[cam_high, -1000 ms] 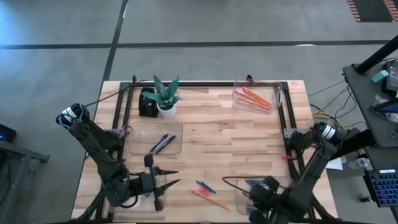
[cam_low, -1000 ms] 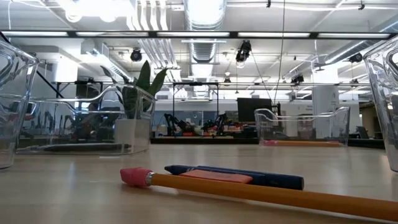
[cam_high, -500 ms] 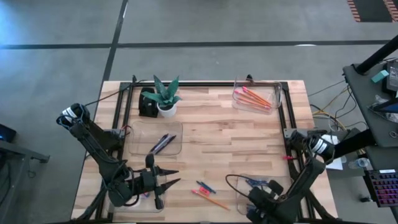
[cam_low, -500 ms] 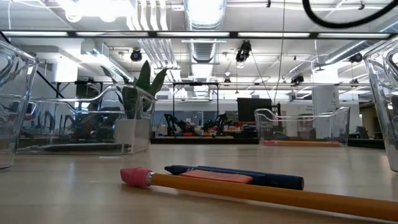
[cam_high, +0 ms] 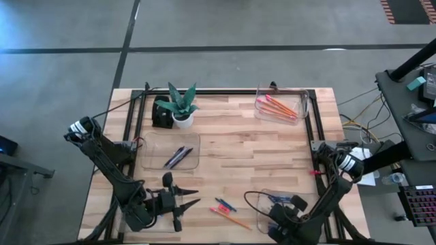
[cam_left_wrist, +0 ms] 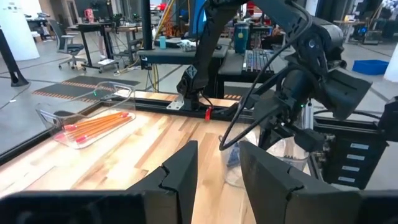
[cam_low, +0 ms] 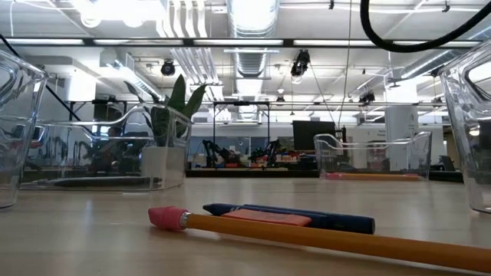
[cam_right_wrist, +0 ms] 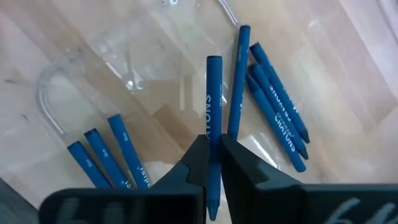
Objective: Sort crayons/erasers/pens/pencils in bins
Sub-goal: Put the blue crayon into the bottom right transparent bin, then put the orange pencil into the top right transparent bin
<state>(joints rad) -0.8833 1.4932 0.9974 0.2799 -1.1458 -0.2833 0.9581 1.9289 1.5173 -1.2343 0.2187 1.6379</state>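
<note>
The right gripper (cam_right_wrist: pixel 211 163) hangs over the near-right bin (cam_high: pixel 300 202) at the front edge of the table (cam_high: pixel 245 146), its fingers pinched narrow on a blue crayon (cam_right_wrist: pixel 212 93). The crayon's lower end runs between the fingers and is partly hidden by them. Under it, through the clear plastic, lie more blue crayons (cam_right_wrist: pixel 273 106) in two loose groups; from above the gripper and arm cover much of this bin, so the count is hard to make out.

The left gripper (cam_high: pixel 182 202) waits near the front-left corner, jaws partly apart with nothing between them. Its arm covers most of what seems to be a fourth clear bin there; I cannot tell what is in it.

On the bare wood between the two grippers lie a pencil (cam_low: pixel 322 238) with a pink end, a dark blue stick (cam_low: pixel 337 221) and a flat orange-pink eraser (cam_low: pixel 267 218) resting close against that stick. The pencil's far end is cut off at the low view's edge.

The far-right bin (cam_high: pixel 303 99) holds orange and red pencils (cam_high: pixel 281 107). The bin at left centre (cam_high: pixel 153 146) holds a few dark pens (cam_high: pixel 177 157), too small to count surely. A potted plant (cam_high: pixel 180 103) stands beside a black box (cam_high: pixel 161 112) at the back.
</note>
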